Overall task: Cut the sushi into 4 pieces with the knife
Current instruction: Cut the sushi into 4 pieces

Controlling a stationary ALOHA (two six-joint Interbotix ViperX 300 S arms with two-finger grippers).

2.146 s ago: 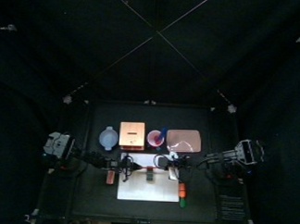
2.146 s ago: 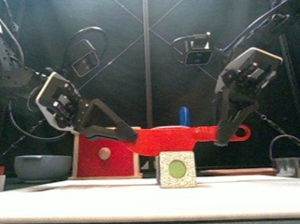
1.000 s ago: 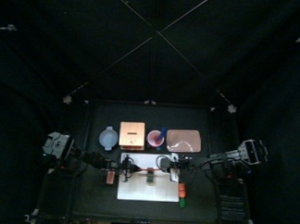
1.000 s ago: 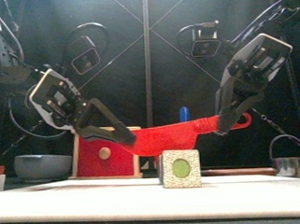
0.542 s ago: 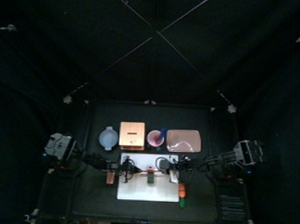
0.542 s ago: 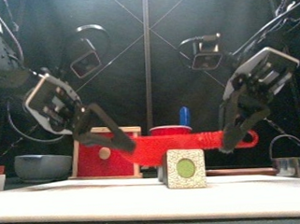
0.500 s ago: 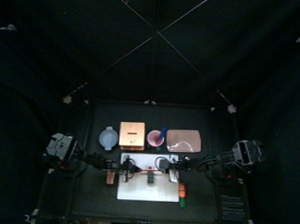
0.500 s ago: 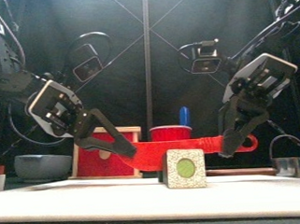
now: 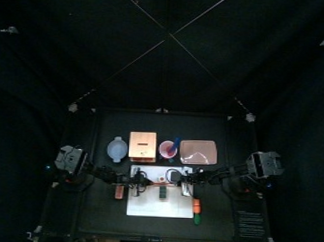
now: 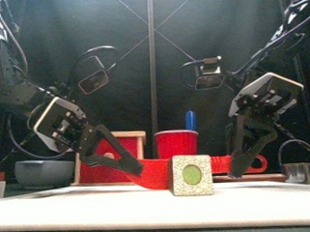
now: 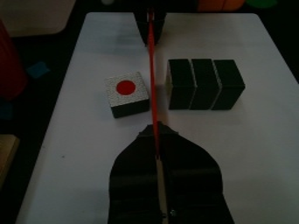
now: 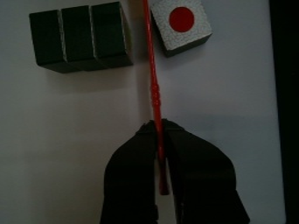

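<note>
Together, left pincer [image 11: 156, 138] and right pincer [image 12: 156, 133] clench the red knife [image 10: 141, 170] between sushi piece [image 11: 126, 94] and roll [image 11: 205, 83], red cup [image 10: 178, 144] behind.

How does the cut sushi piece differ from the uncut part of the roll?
The cut piece is one block; the uncut part is three blocks joined. The cut piece shows a white face with a round dot; the uncut part shows dark sides and a pale end with a green dot. They lie on opposite sides of the red knife. Both rest on the white board.

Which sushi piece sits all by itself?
The piece with a white, dotted face, alone on one side of the knife. The other three stick together across the blade.
</note>
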